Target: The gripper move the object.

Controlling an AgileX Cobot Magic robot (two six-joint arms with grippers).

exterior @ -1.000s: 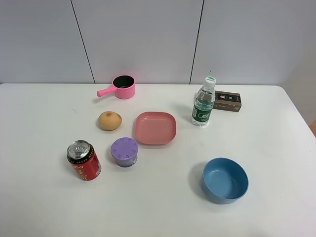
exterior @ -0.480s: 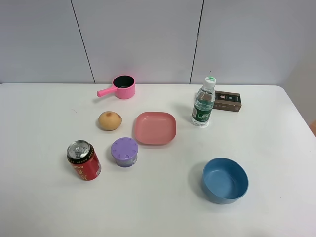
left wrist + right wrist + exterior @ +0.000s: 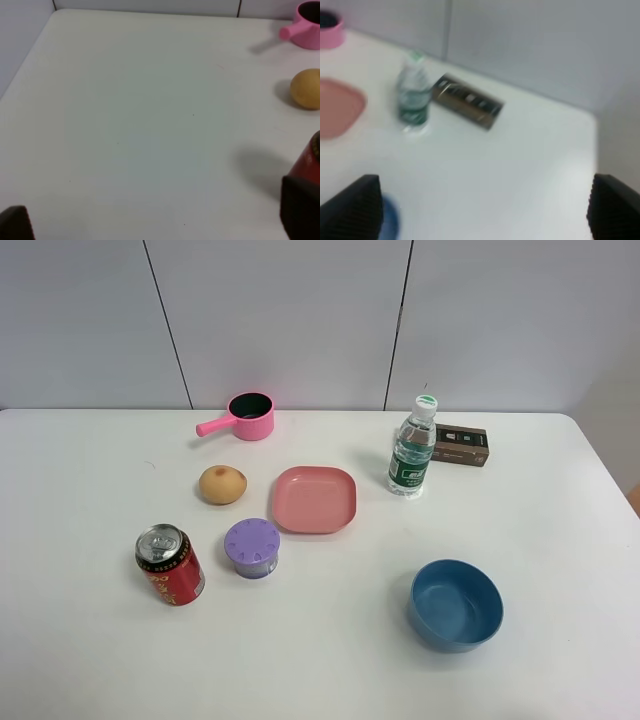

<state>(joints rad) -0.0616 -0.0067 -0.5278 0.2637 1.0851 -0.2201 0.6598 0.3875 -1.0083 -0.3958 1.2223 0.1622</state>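
On the white table (image 3: 560, 520) we find the red can (image 3: 170, 565) at the near left, upright, its silver top and pull tab facing up. Just to its right stands the purple ridged-lid container (image 3: 252, 547), close to the can but apart from it. Farther back from these lies a round tan fruit (image 3: 222, 484), and beyond that, near the far edge, sits a small pink pot (image 3: 250, 416) with its handle pointing left.

Toward the middle we see a pink square plate (image 3: 315, 499), just right of the purple container and the fruit. Farther right and farther back a clear water bottle (image 3: 412, 450) with a green label stands upright, with a dark brown box (image 3: 461, 444) lying just beyond it on the right. A blue bowl (image 3: 455, 604) rests at the near right, well apart from the rest.

No arm shows in the high view. In the left wrist view we see the left gripper (image 3: 155, 220) with its fingers (image 3: 299, 210) spread wide at the picture's corners, pinching nothing; the can's red side peeks out beside one finger. In the blurred right wrist view the right gripper (image 3: 485, 207) likewise has its fingers (image 3: 352, 207) spread wide and empty, looking toward the bottle and box.
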